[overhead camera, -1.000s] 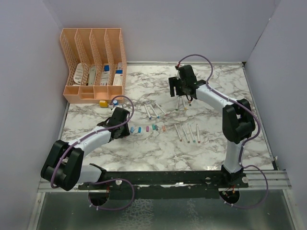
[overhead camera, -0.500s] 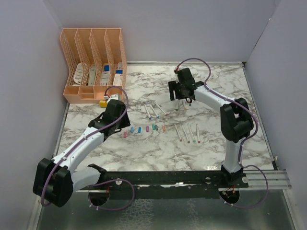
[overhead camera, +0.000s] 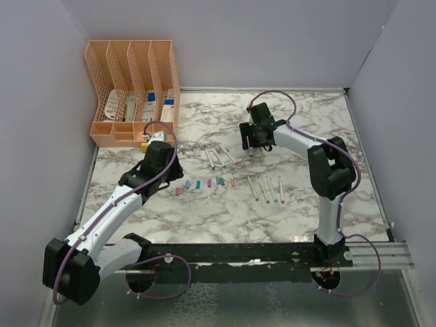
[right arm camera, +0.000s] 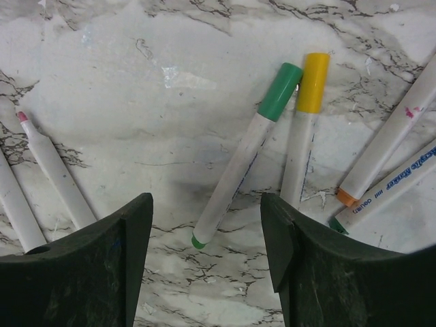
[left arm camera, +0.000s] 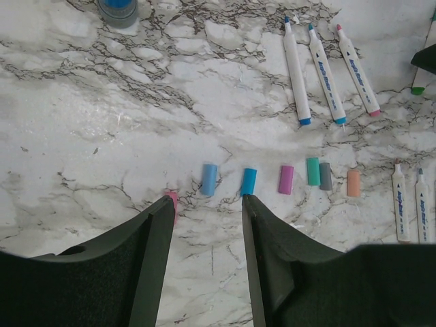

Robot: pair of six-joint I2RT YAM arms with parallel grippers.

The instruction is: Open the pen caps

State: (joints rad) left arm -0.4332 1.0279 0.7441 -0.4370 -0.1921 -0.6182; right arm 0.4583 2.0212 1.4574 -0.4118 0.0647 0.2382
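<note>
Several loose pen caps lie in a row on the marble: pink, light blue, blue, purple, teal, grey and orange. My left gripper is open and empty just short of this row; its left finger covers part of the pink cap. Three uncapped pens lie beyond. My right gripper is open above a pen with a green cap, the barrel lying between its fingers, beside a pen with a yellow cap.
An orange file organiser stands at the back left, with a yellow block and a blue-topped bottle in front of it. Several more pens lie right of the cap row. Grey walls close in three sides.
My left gripper opened, left the pink cap at the left end of the row and drew back. My right gripper shifted slightly over the capped pens, its jaws narrowing a little.
</note>
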